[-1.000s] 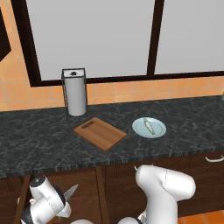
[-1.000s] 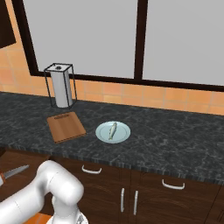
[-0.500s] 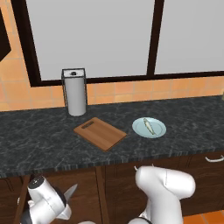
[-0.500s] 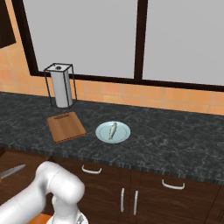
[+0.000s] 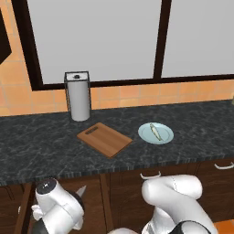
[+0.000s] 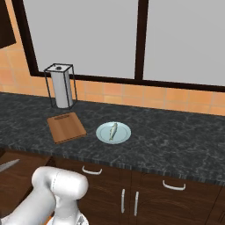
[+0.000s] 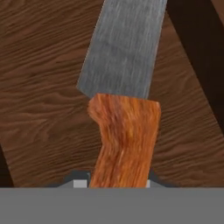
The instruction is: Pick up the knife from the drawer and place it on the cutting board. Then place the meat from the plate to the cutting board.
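Observation:
In the hand view the knife [image 7: 124,140] fills the middle, its orange-brown wooden handle running down between my fingertips and its grey blade pointing away. My gripper [image 7: 114,183] is shut on that handle, over the dark wooden floor of the drawer [image 7: 39,109]. The blade tip pokes out beside my arm [image 5: 81,191] and at the left edge of the right base view [image 6: 9,166]. On the counter the cutting board [image 5: 104,139] [image 6: 66,127] lies bare. To its right, the plate [image 5: 167,135] [image 6: 125,132] carries the meat [image 5: 156,131] [image 6: 113,131].
A paper towel roll in a wire holder [image 5: 77,96] [image 6: 61,86] stands behind the board against the tiled wall. Below the black counter run dark cabinet fronts with silver handles [image 6: 174,186]. A window spans the wall above.
The blade tip beside my arm has edged slightly upward in both base views. Board, plate and meat have not moved.

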### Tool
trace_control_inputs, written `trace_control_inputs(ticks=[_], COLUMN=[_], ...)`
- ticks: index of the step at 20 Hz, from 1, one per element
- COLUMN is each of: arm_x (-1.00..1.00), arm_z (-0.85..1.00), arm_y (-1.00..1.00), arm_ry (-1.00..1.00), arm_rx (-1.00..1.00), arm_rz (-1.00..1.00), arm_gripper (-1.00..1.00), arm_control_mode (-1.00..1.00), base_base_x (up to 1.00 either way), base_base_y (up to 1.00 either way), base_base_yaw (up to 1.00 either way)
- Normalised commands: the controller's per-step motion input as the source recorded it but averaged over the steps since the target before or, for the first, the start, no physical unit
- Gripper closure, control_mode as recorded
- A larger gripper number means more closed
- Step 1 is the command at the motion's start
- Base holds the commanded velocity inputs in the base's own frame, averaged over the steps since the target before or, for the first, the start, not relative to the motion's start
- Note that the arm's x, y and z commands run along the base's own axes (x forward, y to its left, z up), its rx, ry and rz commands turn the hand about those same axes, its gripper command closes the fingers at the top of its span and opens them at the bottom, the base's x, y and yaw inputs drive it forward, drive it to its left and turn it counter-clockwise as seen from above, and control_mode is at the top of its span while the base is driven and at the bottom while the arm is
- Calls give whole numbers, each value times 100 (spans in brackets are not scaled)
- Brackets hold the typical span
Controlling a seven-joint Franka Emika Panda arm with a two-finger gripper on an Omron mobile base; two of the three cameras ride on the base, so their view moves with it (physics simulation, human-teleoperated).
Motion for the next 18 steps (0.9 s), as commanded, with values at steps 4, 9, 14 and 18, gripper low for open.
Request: trace_control_inputs(ticks=[4, 9, 14, 18], arm_x=[-40, 8, 22, 50], arm_z=[93, 80, 64, 68], arm_y=[-55, -45, -61, -26], arm_ry=[-2, 0, 0, 12], arm_rx=[10, 1, -3, -14], arm_rz=[0, 2, 15, 16], arm_gripper=[100, 100, 100, 100], arm_control_mode=[-100, -100, -100, -100], base_base_x=[0, 0, 0, 0], base_base_y=[0, 0, 0, 0], base_base_yaw=[0, 0, 0, 0])
